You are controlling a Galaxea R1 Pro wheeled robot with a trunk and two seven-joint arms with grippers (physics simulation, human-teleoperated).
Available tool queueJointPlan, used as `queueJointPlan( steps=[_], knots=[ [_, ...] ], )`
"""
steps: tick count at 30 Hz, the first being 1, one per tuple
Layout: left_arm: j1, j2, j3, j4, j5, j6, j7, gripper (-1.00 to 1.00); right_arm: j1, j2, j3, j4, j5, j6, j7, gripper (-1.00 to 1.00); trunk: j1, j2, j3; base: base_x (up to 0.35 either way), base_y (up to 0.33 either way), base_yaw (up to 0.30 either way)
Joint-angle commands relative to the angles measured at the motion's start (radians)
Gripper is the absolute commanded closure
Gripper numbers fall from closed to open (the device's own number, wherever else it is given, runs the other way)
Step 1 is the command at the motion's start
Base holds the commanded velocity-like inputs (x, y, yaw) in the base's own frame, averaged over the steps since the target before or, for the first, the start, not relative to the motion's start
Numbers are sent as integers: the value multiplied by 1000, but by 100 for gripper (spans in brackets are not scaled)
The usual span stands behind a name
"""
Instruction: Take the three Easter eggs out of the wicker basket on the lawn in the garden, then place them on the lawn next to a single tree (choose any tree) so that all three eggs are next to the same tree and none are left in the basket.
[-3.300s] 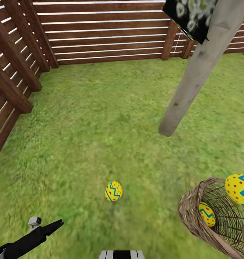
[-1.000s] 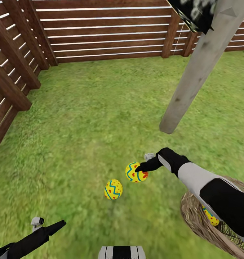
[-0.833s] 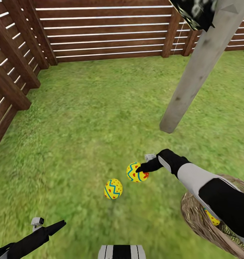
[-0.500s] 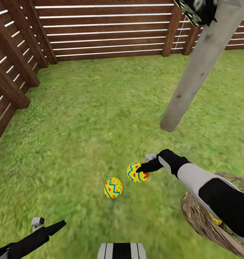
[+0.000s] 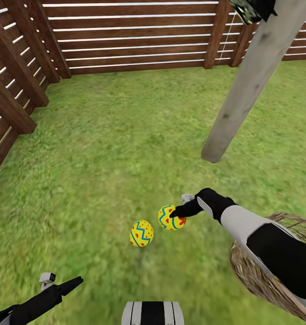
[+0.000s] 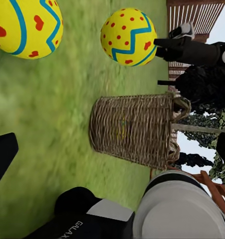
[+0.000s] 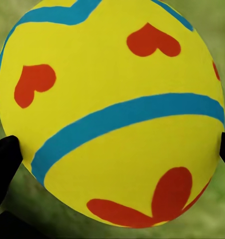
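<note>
- Eggs: second egg (image 5: pixel 170 217) sat in the right gripper (image 5: pixel 173 215), low over the lawn (image 5: pixel 116 149), on the near side of the tree (image 5: pixel 243 95) trunk's base.
- First egg (image 5: pixel 142 233) lay on the grass just beside the held one, a bit farther from the trunk, free of any gripper.
- Right wrist view: held egg (image 7: pixel 112 114) was close up, dark fingertips (image 7: pixel 2 164) at its two sides, so the jaws were clamped on it. Whether it touched the grass, cannot tell.
- Basket (image 5: pixel 265 275) stood on the lawn nearer the robot than the trunk, partly behind the right forearm. Left wrist view showed the basket (image 6: pixel 134 129) through its weave with a faint yellow patch inside, probably the third egg, too dim to be sure.
- Left gripper (image 5: pixel 73 283) hung idle, well apart from the trunk and from both eggs; jaw spread cannot be told, nothing seen in it.
- Step in hand, my read: setting egg two down by the tree. One down, one being placed, one likely left in the basket.
- Next move needs: lower until the egg rests, spread the jaws gently so it doesn't roll or knock the first egg, lift clear, then reach back to the basket.
</note>
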Motion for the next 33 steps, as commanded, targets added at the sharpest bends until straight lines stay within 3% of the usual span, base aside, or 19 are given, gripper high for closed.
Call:
queueJointPlan(
  steps=[1, 28, 33],
  knots=[
    [0, 0, -8, -1, 7, 11, -3, -100, -1, 4, 1, 5, 1, 3, 3, 100, 4, -8, -4, 0, 0, 0],
    [0, 0, -9, -1, 7, 9, -3, -100, -1, 18, 1, 25, 1, 3, -1, 100, 107, -197, -88, 0, 0, 0],
    [0, 0, -9, -1, 7, 9, -3, -100, -1, 22, 1, 25, 0, 3, -15, 100, 110, -198, -108, 0, 0, 0]
  ],
)
